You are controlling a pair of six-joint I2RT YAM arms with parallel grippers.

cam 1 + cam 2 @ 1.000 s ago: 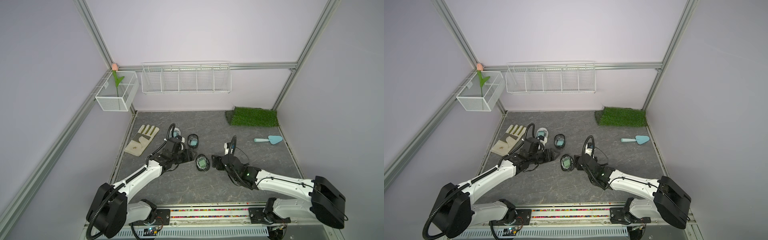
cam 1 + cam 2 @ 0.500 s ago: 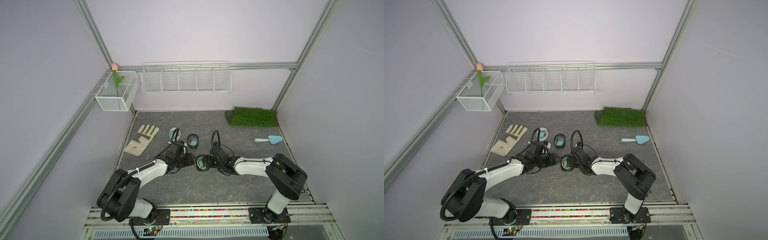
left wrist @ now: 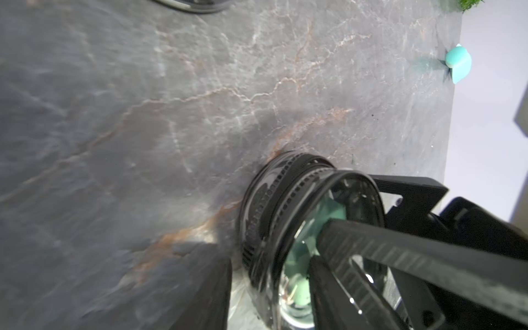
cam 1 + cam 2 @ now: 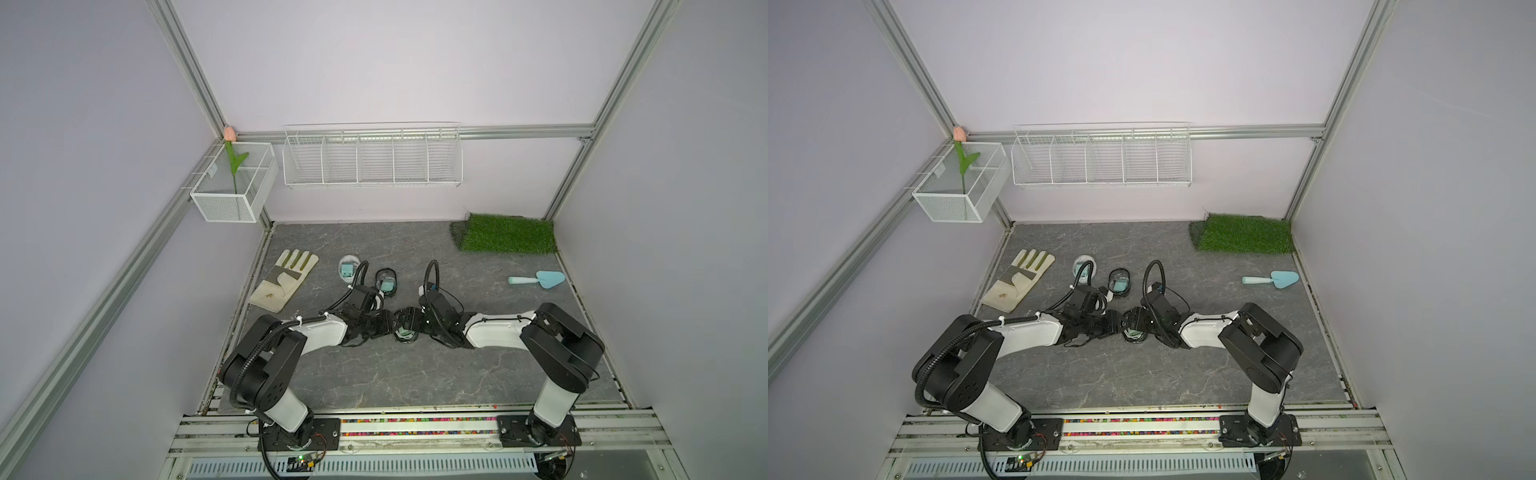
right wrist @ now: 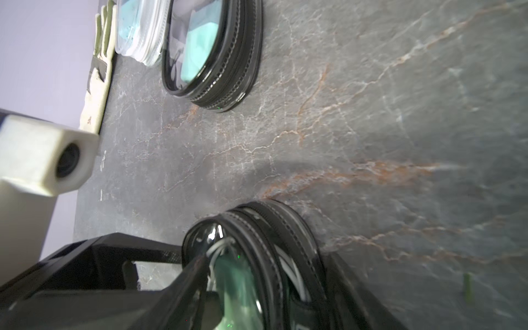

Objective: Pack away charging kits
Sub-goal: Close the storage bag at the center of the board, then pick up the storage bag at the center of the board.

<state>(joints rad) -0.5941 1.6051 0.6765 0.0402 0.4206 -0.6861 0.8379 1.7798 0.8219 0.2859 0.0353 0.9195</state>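
A black-rimmed round case point(image 4: 405, 332) point(image 4: 1133, 334) lies mid-table between both arms. Its clear lid shows a teal charger block point(image 3: 297, 263) point(image 5: 237, 285) and a white cable point(image 5: 220, 245) inside. My left gripper point(image 4: 390, 324) point(image 3: 265, 274) straddles the case's edge, one finger over the lid and the other a small gap off the rim. From the opposite side my right gripper point(image 4: 417, 322) point(image 5: 271, 274) straddles the case too, fingers close against both faces, blurred. Two more round cases, one black-rimmed point(image 4: 386, 283) and one white-rimmed point(image 4: 348, 268), each hold a teal block.
A work glove point(image 4: 284, 280) lies at the left edge. A light-blue trowel point(image 4: 538, 279) and a grass mat point(image 4: 507, 239) are at the right and back right. A wire rack point(image 4: 372, 158) hangs on the back wall and a mesh basket point(image 4: 232, 187) on the left wall.
Both arms have dropped low and reached inward until their grippers meet at the middle case. Both sets of jaws have narrowed around it.
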